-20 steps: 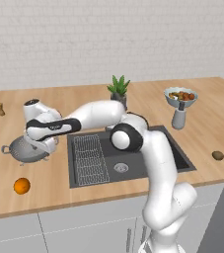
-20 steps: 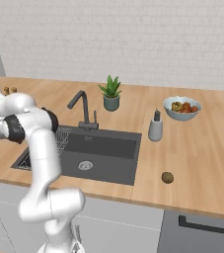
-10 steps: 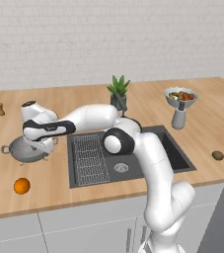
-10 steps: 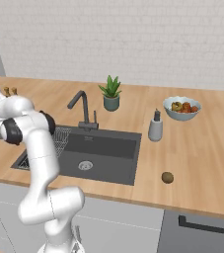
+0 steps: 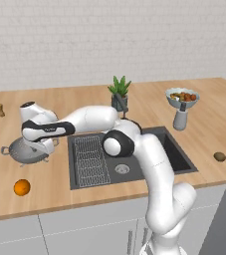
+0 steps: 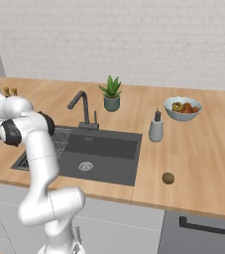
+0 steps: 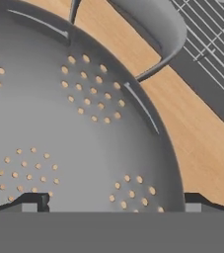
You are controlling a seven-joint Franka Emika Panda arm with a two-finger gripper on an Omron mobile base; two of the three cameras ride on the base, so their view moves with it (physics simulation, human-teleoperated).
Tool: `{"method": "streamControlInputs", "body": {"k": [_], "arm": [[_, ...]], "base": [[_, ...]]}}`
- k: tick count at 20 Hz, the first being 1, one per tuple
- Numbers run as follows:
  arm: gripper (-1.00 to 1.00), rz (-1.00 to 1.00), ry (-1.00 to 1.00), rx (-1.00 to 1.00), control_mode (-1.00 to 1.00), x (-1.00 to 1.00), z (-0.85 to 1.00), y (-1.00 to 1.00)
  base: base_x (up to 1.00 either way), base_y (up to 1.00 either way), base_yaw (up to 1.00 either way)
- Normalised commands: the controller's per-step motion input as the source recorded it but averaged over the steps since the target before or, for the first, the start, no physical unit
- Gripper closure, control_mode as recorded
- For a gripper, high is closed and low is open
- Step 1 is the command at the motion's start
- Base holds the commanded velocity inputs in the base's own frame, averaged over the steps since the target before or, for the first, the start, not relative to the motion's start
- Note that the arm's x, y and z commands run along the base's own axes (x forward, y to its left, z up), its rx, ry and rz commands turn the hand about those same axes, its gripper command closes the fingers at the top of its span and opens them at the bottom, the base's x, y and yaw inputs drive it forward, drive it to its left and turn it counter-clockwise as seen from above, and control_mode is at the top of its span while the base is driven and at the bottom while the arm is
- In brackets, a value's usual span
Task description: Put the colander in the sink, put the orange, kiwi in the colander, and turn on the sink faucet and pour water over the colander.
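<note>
nearest the bench's [image 5: 84, 199] front edge sits the orange [image 5: 22, 187], alone and well apart from the sink [image 5: 181, 154]. just behind it, left of the basin, the colander [image 5: 21, 151] rests upright on the wood w/ the claw [image 5: 44, 147] hovering right over its rim side; in the hand view the perforated wall of the colander [image 7: 84, 133] lies close under the tips, one loop handle [image 7: 153, 34] beyond, toward the wire rack [image 7: 207, 34]. claw is spread wide, nothing held yet; one tip [image 7: 32, 201] sits over the inside of the bowl, the other [image 7: 200, 201] outside, so the rim wall looks straddled. judgement: step in hand is grasping the colander, task barely begun. to do it well, drop a little more so the tips bracket the wall properly, clench on the rim not the handle, lift clear of the sink's edge before swinging over, and keep it level. further off, the kiwi [image 6: 168, 178] lies on the bench right of the sink, and the sink faucet [image 6: 83, 110] stands at the back w/ a potted plant [image 6: 111, 93] behind.
</note>
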Motion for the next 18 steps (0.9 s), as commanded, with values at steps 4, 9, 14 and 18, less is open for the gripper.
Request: {"method": "streamControlInputs", "body": {"k": [4,9,14,18], "arm": [[-1.0,0.0,0.0,0.01,-1.0,-0.09,0.0,-0.09],[-1.0,0.0,-0.02,0.0,-1.0,-0.15,-0.02,-0.15],[-1.0,0.0,-0.04,0.0,-1.0,-0.16,-0.02,-0.24],[-1.0,0.0,-0.06,0.03,-1.0,-0.09,-0.14,-0.16]], "base": [[0.0,0.0,0.0],[0.0,0.0,0.0],[0.0,0.0,0.0],[0.0,0.0,0.0]]}}
